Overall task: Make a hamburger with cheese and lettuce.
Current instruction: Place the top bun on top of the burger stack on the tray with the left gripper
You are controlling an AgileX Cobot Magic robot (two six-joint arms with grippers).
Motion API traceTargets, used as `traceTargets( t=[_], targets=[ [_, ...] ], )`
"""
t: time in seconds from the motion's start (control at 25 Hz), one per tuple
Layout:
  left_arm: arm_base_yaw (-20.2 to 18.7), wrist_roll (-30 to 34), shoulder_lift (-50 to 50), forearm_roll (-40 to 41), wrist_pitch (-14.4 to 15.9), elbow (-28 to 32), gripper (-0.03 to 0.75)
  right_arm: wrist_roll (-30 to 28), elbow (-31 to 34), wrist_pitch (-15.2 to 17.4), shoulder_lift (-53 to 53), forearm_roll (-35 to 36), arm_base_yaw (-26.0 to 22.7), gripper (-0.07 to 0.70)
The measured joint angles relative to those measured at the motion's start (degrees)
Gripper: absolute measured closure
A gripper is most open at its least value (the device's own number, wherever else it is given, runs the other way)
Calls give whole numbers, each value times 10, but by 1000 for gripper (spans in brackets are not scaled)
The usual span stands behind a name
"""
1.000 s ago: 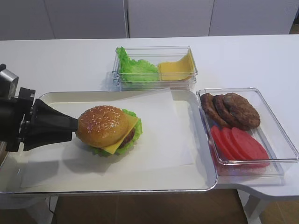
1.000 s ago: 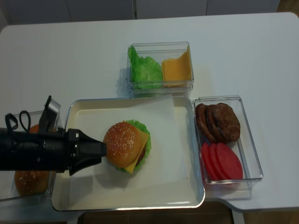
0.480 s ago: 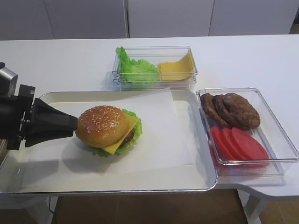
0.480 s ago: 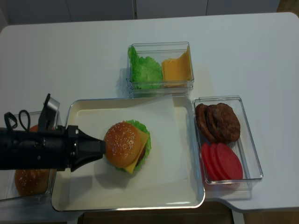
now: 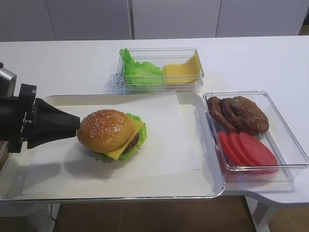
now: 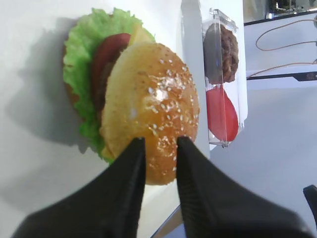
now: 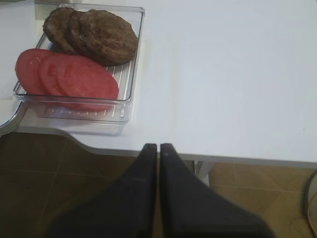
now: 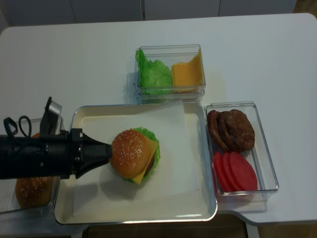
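Observation:
The hamburger [image 5: 111, 133] [image 8: 132, 154] stands on white paper in the cream tray [image 5: 193, 186], with its sesame bun on top. The cheese [image 5: 121, 151] juts out as a yellow corner. The lettuce [image 6: 81, 59] frills around the patty. My left gripper [image 5: 77, 125] [image 8: 109, 153] [image 6: 159, 141] sits at the bun's left edge, jaws a narrow gap apart, and the bun shows through that gap. The jaws grip the bun's edge. My right gripper [image 7: 158, 147] is shut and empty, out over the floor off the table's front right edge.
A clear box [image 5: 159, 72] behind the tray holds loose lettuce and cheese slices. A second box [image 5: 251, 135] on the right holds patties and tomato slices. A box with a bun [image 8: 29, 193] lies under my left arm.
My left gripper's jaws have narrowed, and it has drawn back slightly to the left and risen a little. The hamburger has stayed in place. The right gripper has not moved.

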Motion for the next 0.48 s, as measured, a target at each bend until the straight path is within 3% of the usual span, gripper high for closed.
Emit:
traceTargets(
  t=[0.48],
  targets=[
    [0,-1,0,15,-28,0,550,0,0,0,0,0,0,624]
  ],
)
